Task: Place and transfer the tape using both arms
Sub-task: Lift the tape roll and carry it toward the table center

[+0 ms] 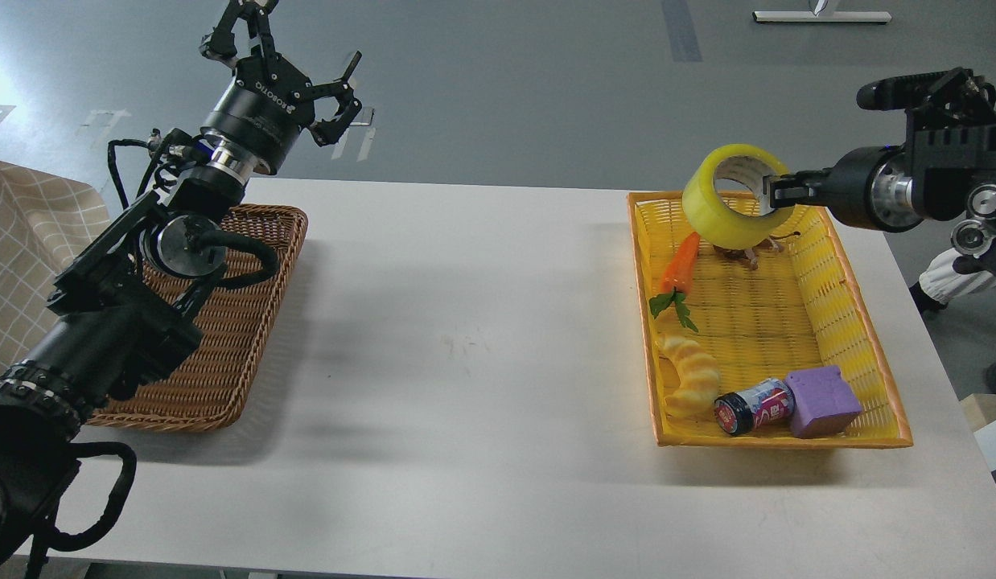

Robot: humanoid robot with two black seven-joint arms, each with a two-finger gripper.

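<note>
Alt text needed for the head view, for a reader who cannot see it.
The right gripper holds the tape lifted above the far end of a yellow basket of toys. The left gripper hangs open above a brown wicker basket across the white table.

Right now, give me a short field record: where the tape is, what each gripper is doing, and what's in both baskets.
tape: translucent yellow tape roll, lifted above yellow basket's far end
right gripper: shut on the roll's wall
left gripper: open, empty, raised above brown basket
yellow plastic basket: orange toy carrot, yellow twisted bread toy, small jar, purple block
brown wicker basket: no items visible; partly hidden by left arm
</note>
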